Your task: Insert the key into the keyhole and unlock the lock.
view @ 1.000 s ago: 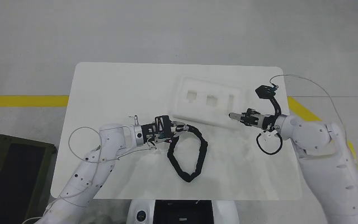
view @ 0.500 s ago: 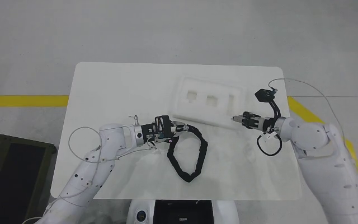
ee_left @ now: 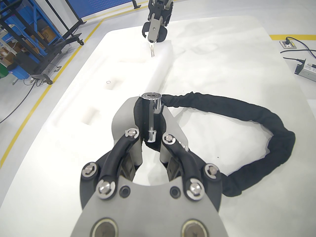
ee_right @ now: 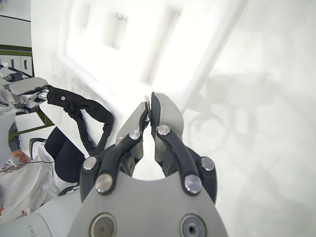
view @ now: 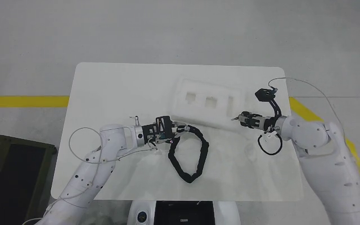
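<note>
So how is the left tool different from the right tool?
The left tool grips the fat shiny lock, whose black chain trails over the table. The right tool pinches the thin little key. The left tool is beside the foam tray, while the right tool is above one end of it, apart from the lock. Both are shut on something.

Lock cyl. (ee_left: pixel 150 114) glossy chrome metal, chain sleeve (ee_left: pixel 246 112) matt blk cloth, tray (ee_left: pixel 128 75) prob. foam

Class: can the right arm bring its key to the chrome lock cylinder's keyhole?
Probably yes: the chrome cylinder's keyhole faces up, open to the right gripper's metal key; only a low white foam tray lies between.
</note>
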